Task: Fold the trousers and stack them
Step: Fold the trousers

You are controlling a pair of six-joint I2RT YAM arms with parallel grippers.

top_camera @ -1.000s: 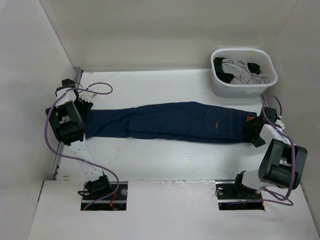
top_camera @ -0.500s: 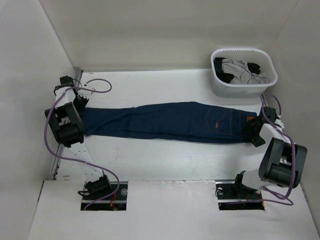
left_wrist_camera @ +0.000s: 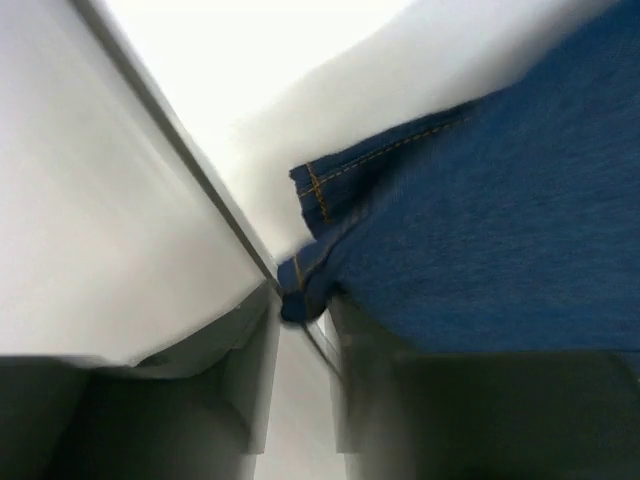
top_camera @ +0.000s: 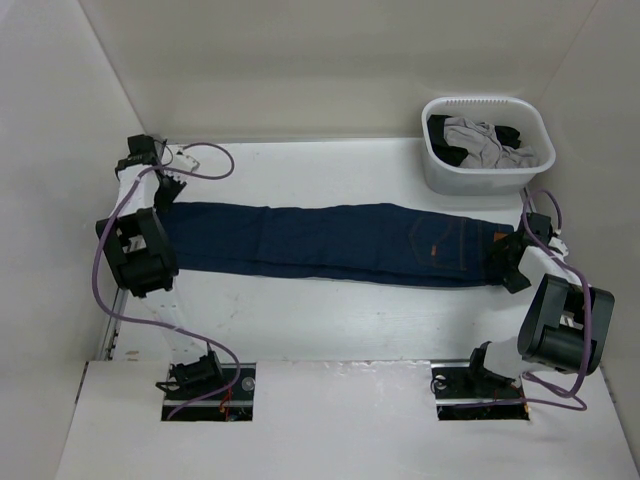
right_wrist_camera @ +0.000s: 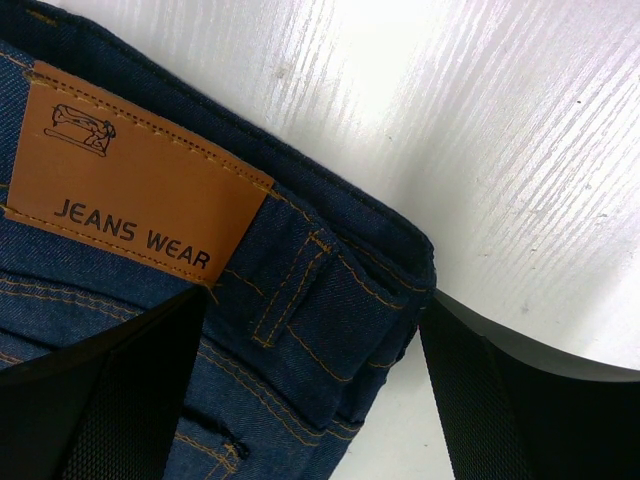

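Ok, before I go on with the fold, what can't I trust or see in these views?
- Left wrist view: motion blur; whether the left gripper pinches the hem of the dark navy denim jeans is unclear.
- Top view: the wrist of the right gripper covers its fingertips at the waistband.
- Top view: grey and black garments piled in the white plastic basket, too small to count.

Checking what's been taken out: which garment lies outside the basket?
The dark blue jeans, stretched flat on the table; the grey garment and black garment sit in the basket.
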